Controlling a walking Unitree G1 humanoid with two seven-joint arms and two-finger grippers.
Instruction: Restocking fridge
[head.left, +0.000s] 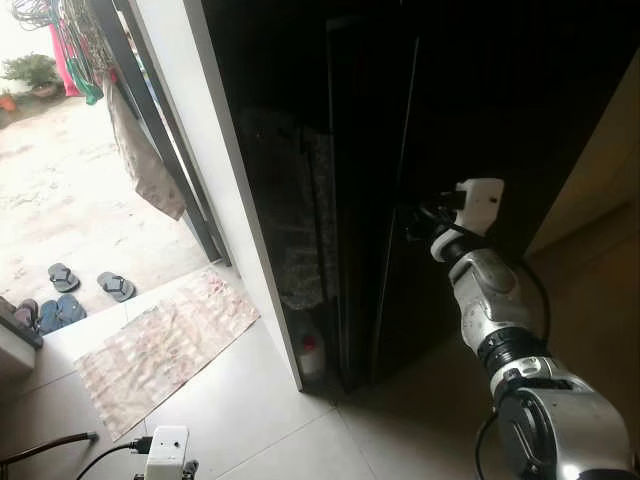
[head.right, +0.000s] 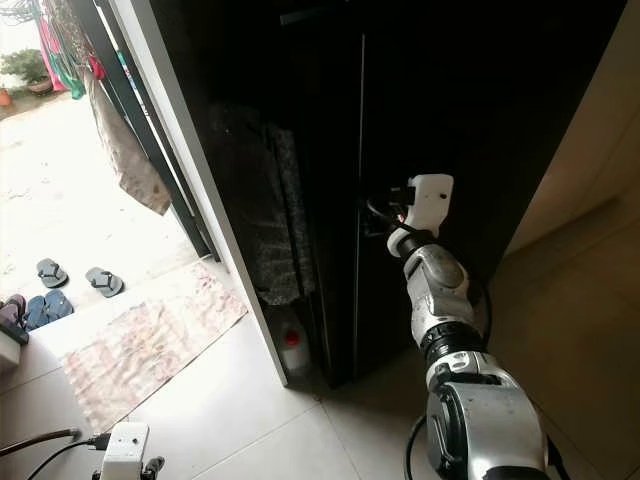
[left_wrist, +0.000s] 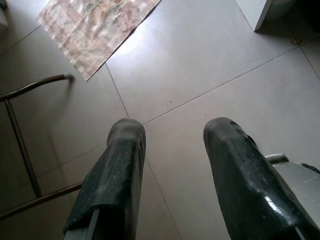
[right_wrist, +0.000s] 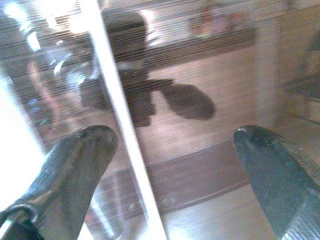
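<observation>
The tall black glossy fridge (head.left: 480, 90) stands straight ahead, its doors closed, with a vertical seam (head.left: 398, 200) between them. My right arm reaches out to it, and the right gripper (head.left: 416, 216) sits at the seam at about mid height. In the right wrist view the right gripper (right_wrist: 175, 137) is open, one finger (right_wrist: 80, 150) on each side of a pale vertical door edge (right_wrist: 122, 130), close to the reflecting door surface. The left gripper (left_wrist: 172, 132) hangs open over the floor tiles, holding nothing.
A white wall edge (head.left: 230, 180) borders the fridge on the left. A bottle with a red cap (head.left: 311, 352) stands on the floor beside it. A patterned mat (head.left: 165, 345), sandals (head.left: 115, 287) and a hanging cloth (head.left: 145, 165) mark the open doorway. A metal chair frame (left_wrist: 25, 150) is near the left arm.
</observation>
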